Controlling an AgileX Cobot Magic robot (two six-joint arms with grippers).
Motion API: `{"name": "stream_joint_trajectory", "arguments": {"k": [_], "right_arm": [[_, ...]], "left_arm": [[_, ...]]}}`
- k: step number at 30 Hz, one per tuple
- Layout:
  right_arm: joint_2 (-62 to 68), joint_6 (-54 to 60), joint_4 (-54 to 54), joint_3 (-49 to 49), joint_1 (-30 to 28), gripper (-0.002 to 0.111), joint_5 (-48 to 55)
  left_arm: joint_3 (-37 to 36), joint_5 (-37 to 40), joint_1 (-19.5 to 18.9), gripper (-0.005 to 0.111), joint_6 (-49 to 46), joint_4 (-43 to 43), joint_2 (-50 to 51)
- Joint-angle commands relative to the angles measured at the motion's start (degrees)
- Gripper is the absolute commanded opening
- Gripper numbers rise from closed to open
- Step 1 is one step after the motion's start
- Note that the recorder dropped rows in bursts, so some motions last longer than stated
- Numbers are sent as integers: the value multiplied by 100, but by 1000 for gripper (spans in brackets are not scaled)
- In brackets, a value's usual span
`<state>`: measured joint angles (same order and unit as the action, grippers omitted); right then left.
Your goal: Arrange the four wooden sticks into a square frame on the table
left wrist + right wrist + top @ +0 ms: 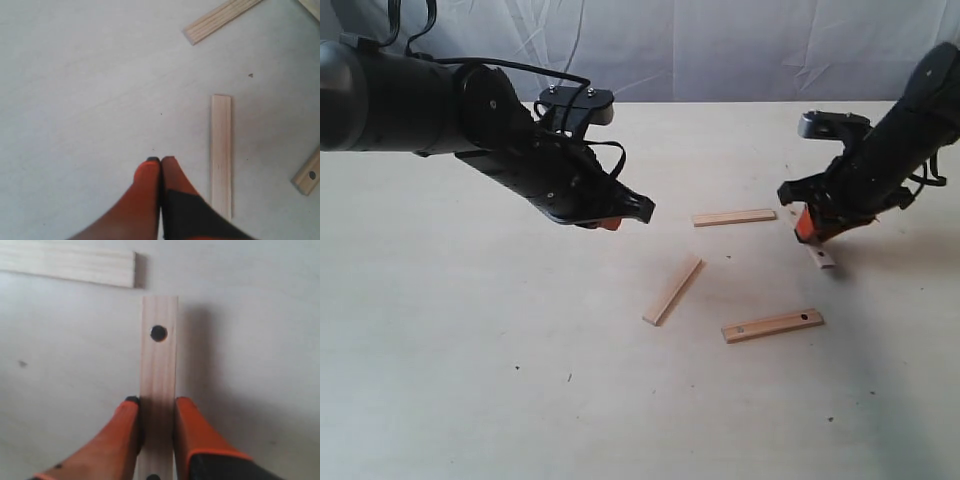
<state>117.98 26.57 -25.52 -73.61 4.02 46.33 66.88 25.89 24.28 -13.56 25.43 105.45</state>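
Both arms are cased in glossy black; dark cables are looped behind the left gripper; orange fingers are fitted there and on the right gripper.

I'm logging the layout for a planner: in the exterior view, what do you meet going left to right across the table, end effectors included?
Left black, orange-tipped end effector → slanted plain light wooden stick → level plain wooden stick → dotted wooden stick → right end effector, gripping the fourth stick.
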Motion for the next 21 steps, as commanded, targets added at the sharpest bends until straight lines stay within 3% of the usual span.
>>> {"name": "stream_joint_trajectory", "arguments": {"k": [1, 7, 21], "right_arm": [[-114, -434, -54, -205, 567, 0, -55], [124, -1636, 784, -205, 949, 0, -748], [158, -2504, 1410, -205, 938, 0, -915]], "left_arm": [[42, -20, -14, 0, 1, 108, 13], [42, 54, -14, 0, 1, 174, 17], [42, 26, -14, 0, 1, 322, 17]]}}
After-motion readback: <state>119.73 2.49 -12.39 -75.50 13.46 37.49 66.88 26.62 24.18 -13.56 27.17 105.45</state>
